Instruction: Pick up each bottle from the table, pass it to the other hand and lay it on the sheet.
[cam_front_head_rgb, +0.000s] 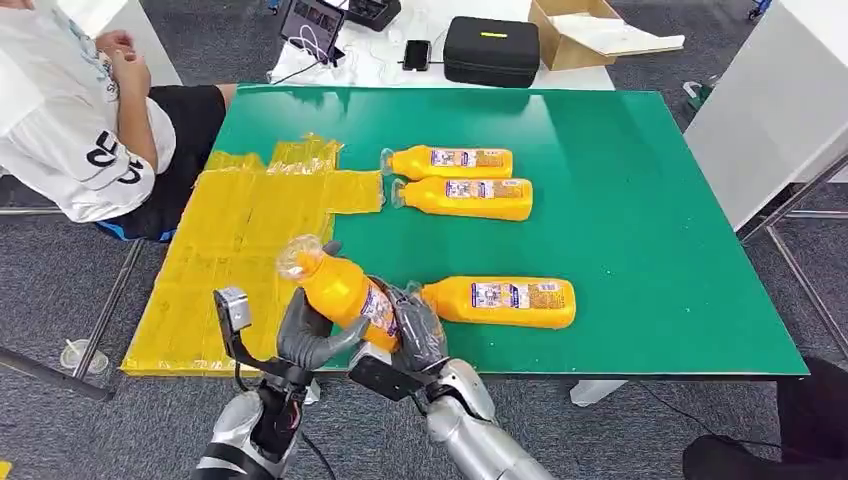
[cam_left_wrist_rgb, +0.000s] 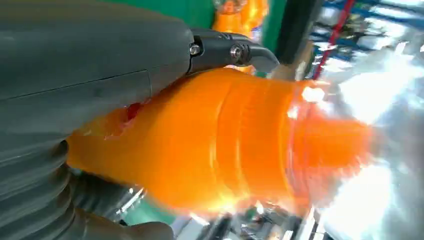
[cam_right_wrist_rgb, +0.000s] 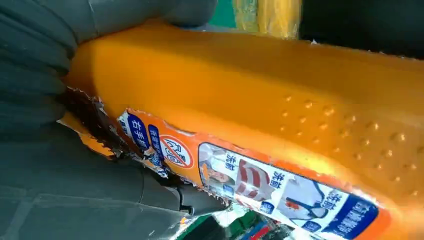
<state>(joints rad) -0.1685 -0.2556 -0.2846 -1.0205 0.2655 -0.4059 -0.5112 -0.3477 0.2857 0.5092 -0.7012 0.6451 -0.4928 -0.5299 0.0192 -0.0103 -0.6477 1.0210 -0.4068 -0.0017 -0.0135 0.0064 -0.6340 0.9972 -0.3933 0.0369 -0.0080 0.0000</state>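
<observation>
An orange bottle (cam_front_head_rgb: 338, 287) with a clear cap is held tilted above the table's front edge, cap toward the yellow sheet (cam_front_head_rgb: 240, 230). My left hand (cam_front_head_rgb: 305, 337) grips its upper body; its thumb and a dark finger wrap the orange bottle (cam_left_wrist_rgb: 225, 145) in the left wrist view. My right hand (cam_front_head_rgb: 418, 330) grips the lower, labelled end, and in the right wrist view that hand (cam_right_wrist_rgb: 50, 175) closes around the bottle (cam_right_wrist_rgb: 260, 90). Three more orange bottles lie on the green table (cam_front_head_rgb: 650, 200): two side by side (cam_front_head_rgb: 450, 161) (cam_front_head_rgb: 468, 198) and one nearer (cam_front_head_rgb: 500, 302).
A person in a white shirt (cam_front_head_rgb: 70, 120) sits at the far left beside the sheet. Behind the table are a black case (cam_front_head_rgb: 490, 48), a cardboard box (cam_front_head_rgb: 580, 30) and a phone (cam_front_head_rgb: 416, 52). A white cabinet (cam_front_head_rgb: 780, 100) stands at the right.
</observation>
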